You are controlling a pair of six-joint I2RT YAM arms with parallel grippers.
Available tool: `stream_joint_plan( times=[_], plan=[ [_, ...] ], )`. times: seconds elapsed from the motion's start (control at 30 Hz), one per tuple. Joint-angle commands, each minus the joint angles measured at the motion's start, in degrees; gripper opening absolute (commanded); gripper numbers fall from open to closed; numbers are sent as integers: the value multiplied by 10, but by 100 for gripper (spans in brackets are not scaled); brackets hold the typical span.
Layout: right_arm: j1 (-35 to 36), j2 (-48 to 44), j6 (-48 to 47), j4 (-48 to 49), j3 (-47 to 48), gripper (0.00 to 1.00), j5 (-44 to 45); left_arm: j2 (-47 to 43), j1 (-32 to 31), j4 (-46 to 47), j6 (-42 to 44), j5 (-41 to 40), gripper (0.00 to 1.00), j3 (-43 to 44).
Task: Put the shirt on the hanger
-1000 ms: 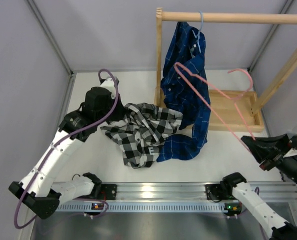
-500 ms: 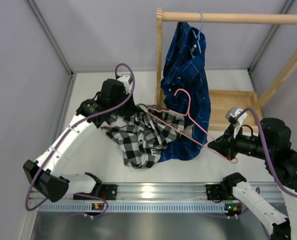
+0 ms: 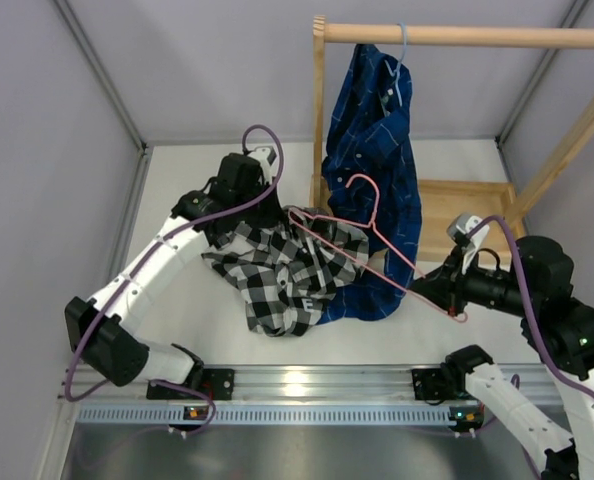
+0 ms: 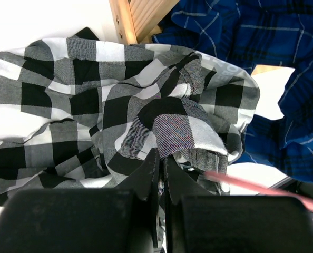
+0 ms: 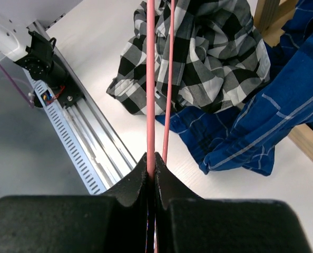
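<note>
On the white table (image 3: 177,300), at the foot of the wooden rack (image 3: 319,110), the black-and-white checked shirt (image 3: 282,270) lies crumpled. The left tool (image 4: 159,158) is clenched on a fold of it. The right tool (image 5: 155,161) grips the pink wire hanger (image 5: 150,79) — its far corner reaches over the shirt, beside the hanging dark blue plaid shirt (image 3: 377,130).

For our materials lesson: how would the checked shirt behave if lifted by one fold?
The checked shirt lies crumpled in soft folds, so it would probably droop and trail. Its thin cloth looks light for its spread.
</note>
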Motion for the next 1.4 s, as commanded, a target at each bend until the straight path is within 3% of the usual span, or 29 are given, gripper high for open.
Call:
stream_joint_plan(
  times=[0.0, 0.4, 0.53, 0.7, 0.87, 1.03, 1.2, 1.37],
  plan=[
    [5, -9, 3, 46, -21, 0, -11, 15, 7, 43, -16, 13, 0, 1],
    [5, 9, 27, 75, -52, 0, 42, -3, 9, 74, -32, 84, 0, -24],
    [5, 33, 44, 115, -60, 0, 22, -18, 9, 77, -19, 105, 0, -34],
    [14, 78, 72, 179, -64, 0, 0, -30, 8, 77, -25, 188, 0, -22],
    [24, 112, 68, 178, -14, 0, 16, -64, 7, 73, -20, 175, 0, -14],
    [39, 143, 73, 268, -43, 0, -129, -43, 1, 62, 23, 280, 0, 41],
    [46, 149, 98, 366, -102, 0, -169, -39, -13, -25, 94, 338, 0, 152],
    [49, 98, 205, 614, -165, 0, -184, -50, -35, -93, 157, 339, 0, 215]
  ],
)
